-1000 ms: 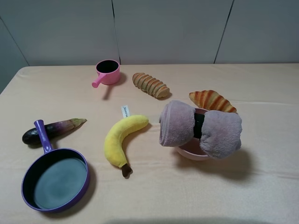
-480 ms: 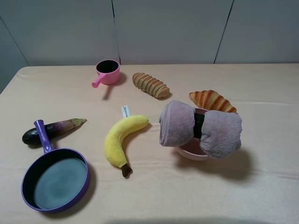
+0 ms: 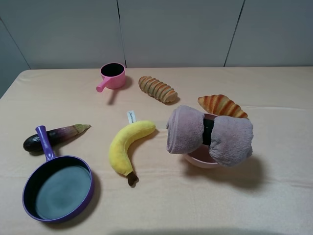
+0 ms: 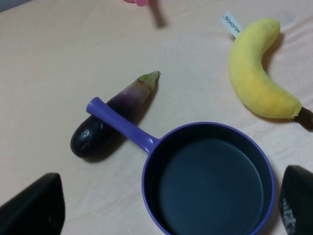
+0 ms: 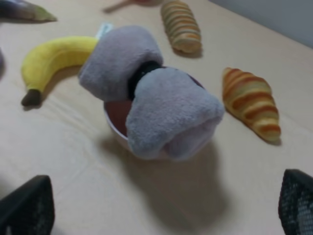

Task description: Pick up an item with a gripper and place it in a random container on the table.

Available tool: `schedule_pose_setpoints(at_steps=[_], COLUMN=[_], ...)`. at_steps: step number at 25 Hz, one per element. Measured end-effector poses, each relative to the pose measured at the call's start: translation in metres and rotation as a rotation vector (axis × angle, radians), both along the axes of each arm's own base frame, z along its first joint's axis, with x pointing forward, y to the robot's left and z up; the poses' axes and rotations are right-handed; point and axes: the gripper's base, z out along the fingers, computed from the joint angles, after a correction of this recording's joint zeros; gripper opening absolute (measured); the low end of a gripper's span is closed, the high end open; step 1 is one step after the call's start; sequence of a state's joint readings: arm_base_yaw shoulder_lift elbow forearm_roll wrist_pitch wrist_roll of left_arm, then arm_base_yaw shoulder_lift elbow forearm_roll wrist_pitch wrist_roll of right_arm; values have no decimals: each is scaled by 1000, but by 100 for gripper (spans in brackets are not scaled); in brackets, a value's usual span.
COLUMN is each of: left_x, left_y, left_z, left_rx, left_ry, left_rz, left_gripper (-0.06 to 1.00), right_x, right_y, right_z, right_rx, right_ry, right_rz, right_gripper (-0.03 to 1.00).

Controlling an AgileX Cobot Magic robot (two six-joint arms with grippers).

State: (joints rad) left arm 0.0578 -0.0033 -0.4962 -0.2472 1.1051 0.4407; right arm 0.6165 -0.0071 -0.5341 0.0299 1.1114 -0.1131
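Nearest me on the left of the bench (image 3: 274,196) I see the purple frying pan (image 3: 57,187), with the eggplant (image 3: 54,136) just behind its handle and the yellow banana (image 3: 126,147) to its right. Both tools stand apart and hold nothing: the left tool (image 4: 161,208) hangs short of the pan, the right tool (image 5: 161,205) over bare cloth near the pink bowl (image 3: 200,160). The mauve towel (image 3: 210,134) rests across that bowl's rim right of centre, with the croissant (image 3: 222,105) just behind it, then the bread roll (image 3: 157,89) and pink cup (image 3: 112,76) farthest back.

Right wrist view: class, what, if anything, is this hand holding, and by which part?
Nothing. The right hand is open and empty; the rolled towel rests untouched across the pink bowl.
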Motion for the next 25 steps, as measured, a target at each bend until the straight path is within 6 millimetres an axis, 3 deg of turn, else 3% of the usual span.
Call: schedule_pose_setpoints(at_steps=[16,25], left_x=[0,0], left_y=[0,0], left_z=[0,0], left_rx=[0,0], left_ry=[0,0], left_rz=[0,0], left_gripper=[88,88], right_x=[-1,-1], right_y=[3,2], right_z=[0,0], right_rx=[10,6], right_ry=[6,4], right_rz=[-385,-418], right_gripper=[69,69])
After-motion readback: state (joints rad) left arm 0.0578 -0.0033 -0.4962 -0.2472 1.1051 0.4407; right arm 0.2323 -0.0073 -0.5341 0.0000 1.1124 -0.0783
